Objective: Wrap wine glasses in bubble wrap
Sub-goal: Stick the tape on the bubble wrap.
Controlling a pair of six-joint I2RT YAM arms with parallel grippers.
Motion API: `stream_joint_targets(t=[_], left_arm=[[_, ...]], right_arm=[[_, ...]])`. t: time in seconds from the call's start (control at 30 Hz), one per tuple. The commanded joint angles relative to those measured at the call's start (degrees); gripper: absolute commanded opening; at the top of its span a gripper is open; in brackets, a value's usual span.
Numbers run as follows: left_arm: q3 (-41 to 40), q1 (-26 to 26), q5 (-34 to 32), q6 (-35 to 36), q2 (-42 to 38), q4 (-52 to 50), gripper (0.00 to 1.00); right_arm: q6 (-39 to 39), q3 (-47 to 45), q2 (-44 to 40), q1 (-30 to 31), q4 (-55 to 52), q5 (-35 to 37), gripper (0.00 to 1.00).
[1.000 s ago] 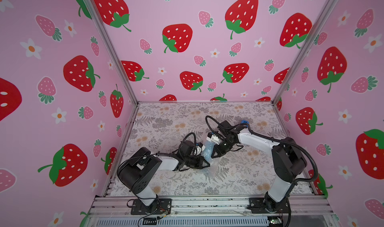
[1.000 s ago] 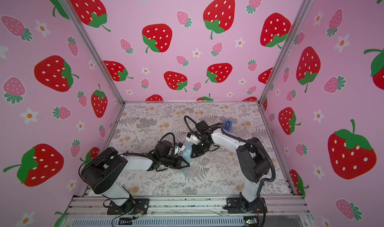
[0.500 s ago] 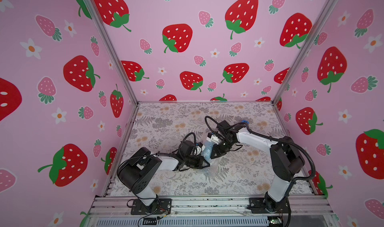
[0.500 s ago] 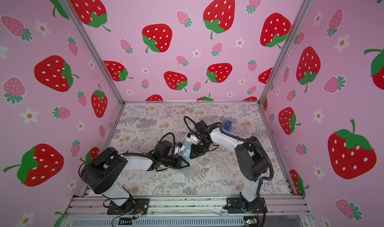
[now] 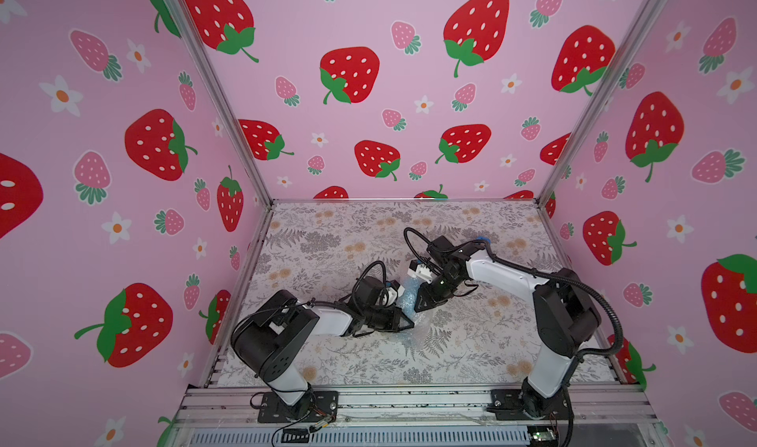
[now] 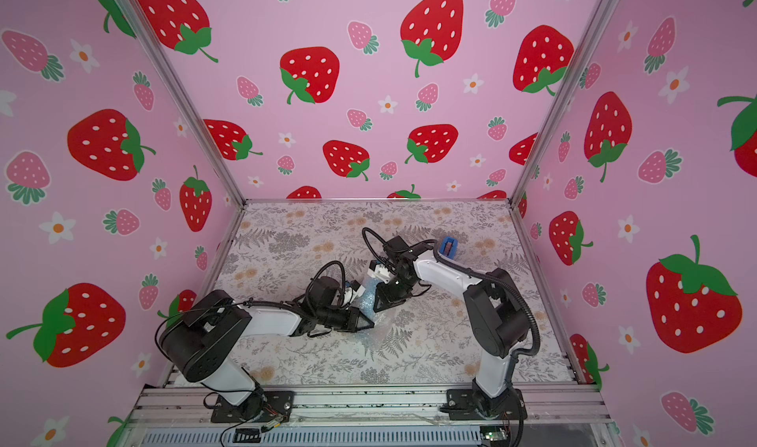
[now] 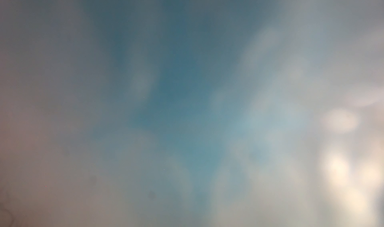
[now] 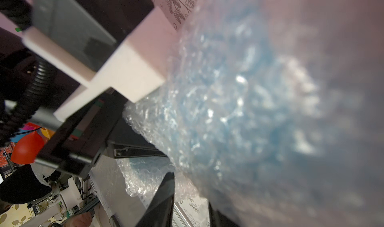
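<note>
Finishing this roll well means, we judge, keeping one pinch firm while we take a new hold further along the sheet, so the layers do not spring loose. Our left fingers [image 5: 397,322] look closed to a point on the bubble wrap [image 5: 420,336]. Our right fingers [image 8: 164,194] stand a little apart and hold nothing we can see. The goblet [image 8: 239,111] lies bundled in the wrap near the middle of the tabletop [image 5: 327,240], between both sets of fingers, just beside the right ones.
</note>
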Motion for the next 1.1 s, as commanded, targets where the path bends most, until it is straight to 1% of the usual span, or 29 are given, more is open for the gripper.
stream_joint_targets(t=[0.0,0.07,0.13,0.33,0.73,0.87,0.93,1.07], left_arm=[[-0.4,-0.5,2.1,0.8,-0.1,1.7,0.02],[-0.5,-0.6,2.1,0.6,-0.2,1.9,0.02],[-0.6,-0.6,2.1,0.6,-0.2,2.0,0.02],[-0.8,-0.8,2.1,0.5,-0.2,2.5,0.02],[-0.9,-1.0,2.2,0.1,0.6,3.5,0.02],[-0.9,-1.3,2.2,-0.1,0.7,3.9,0.02],[-1.0,-1.3,2.1,-0.1,0.7,4.0,0.02],[-1.2,-1.4,2.0,-0.2,0.8,4.3,0.02]], right_arm=[[-0.4,2.1,-0.6,0.2,-0.1,0.9,0.29],[0.2,2.8,0.2,0.1,-0.3,0.9,0.27],[0.5,3.8,1.0,-0.1,-0.8,0.4,0.23],[1.2,6.3,3.6,-0.1,-2.6,-0.5,0.14],[2.5,7.2,5.9,-0.2,-4.4,1.8,0.13],[4.0,8.1,6.3,-0.2,-4.4,1.7,0.15],[5.2,8.4,6.2,-0.2,-4.1,1.6,0.21],[7.0,9.0,5.6,-0.2,-3.9,1.9,0.35]])
